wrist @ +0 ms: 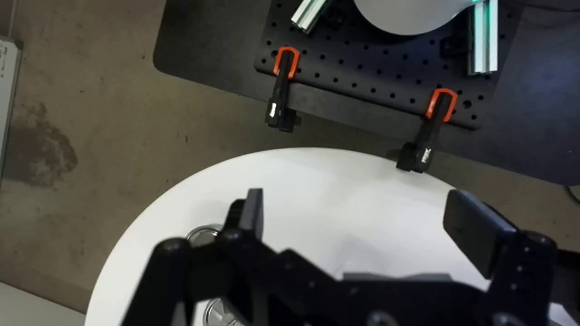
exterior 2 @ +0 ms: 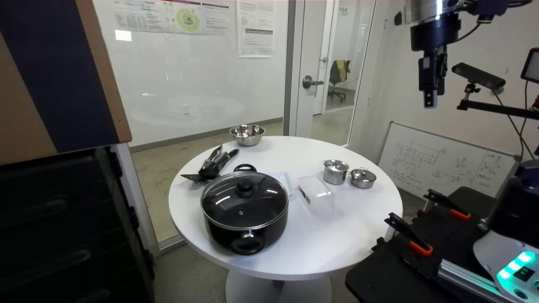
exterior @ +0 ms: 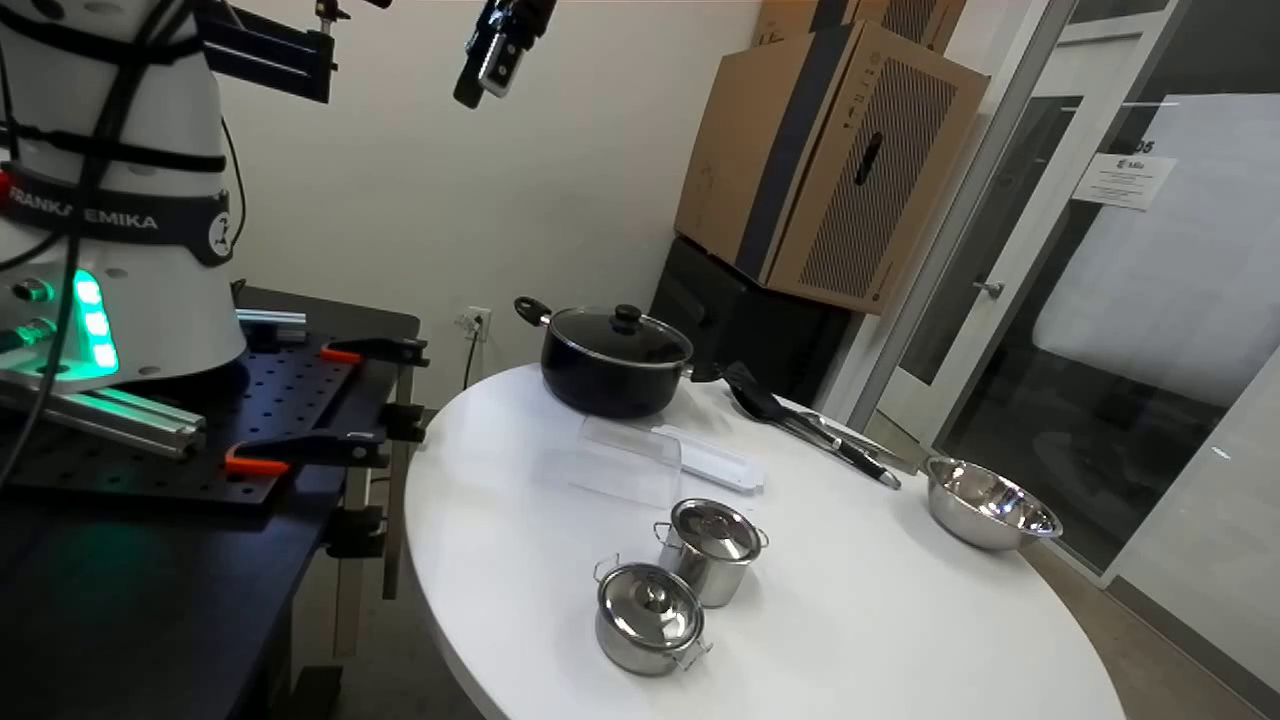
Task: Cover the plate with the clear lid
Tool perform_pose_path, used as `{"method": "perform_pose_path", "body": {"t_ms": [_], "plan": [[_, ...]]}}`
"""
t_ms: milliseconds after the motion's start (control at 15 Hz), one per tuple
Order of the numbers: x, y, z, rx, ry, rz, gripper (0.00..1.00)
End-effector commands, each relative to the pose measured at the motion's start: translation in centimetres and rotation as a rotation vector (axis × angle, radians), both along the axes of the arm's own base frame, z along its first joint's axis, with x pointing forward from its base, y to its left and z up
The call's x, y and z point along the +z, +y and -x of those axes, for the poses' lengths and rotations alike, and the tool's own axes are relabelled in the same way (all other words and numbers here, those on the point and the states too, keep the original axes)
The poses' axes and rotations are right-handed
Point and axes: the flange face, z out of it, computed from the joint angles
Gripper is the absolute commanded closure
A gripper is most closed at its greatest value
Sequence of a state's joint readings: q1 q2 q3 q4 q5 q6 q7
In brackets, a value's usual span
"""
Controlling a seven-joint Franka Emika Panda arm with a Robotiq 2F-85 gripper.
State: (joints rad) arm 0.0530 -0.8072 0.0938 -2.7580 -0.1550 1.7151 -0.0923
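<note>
The clear lid (exterior: 632,465) is a see-through plastic box on the white round table, and it also shows in an exterior view (exterior 2: 316,197). The plate is a shallow, pale oblong tray (exterior: 712,462) lying beside the lid, apart from it or nearly so; in an exterior view the plate (exterior 2: 283,182) is partly hidden by the black pot. My gripper (exterior: 487,88) hangs high above and away from both, and it also shows in an exterior view (exterior 2: 430,99). In the wrist view the gripper (wrist: 358,217) is open with nothing between its fingers. Only a faint edge of the lid shows there.
A black pot with a glass lid (exterior 2: 244,214) stands close to the plate. Two small steel pots (exterior: 712,555) (exterior: 650,618) stand near the clear lid. Black utensils (exterior: 800,428) and a steel bowl (exterior: 985,505) lie farther along. Clamps (wrist: 423,140) reach the table edge.
</note>
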Motion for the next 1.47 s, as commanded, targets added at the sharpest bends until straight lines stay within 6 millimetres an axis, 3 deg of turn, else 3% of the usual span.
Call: {"method": "perform_pose_path", "body": {"t_ms": [0, 333, 600, 1200, 1400], "plan": [[-1.2, -0.3, -1.9, -0.157, 0.007, -0.027, 0.0], [-4.4, -2.5, -8.0, -0.386, -0.122, -0.093, 0.0], [-7.9, -2.9, -12.7, -0.353, -0.153, -0.095, 0.0], [-17.0, 0.5, -18.8, -0.393, -0.154, -0.061, 0.0], [-17.7, 1.9, -20.0, -0.469, -0.163, -0.044, 0.0]]}}
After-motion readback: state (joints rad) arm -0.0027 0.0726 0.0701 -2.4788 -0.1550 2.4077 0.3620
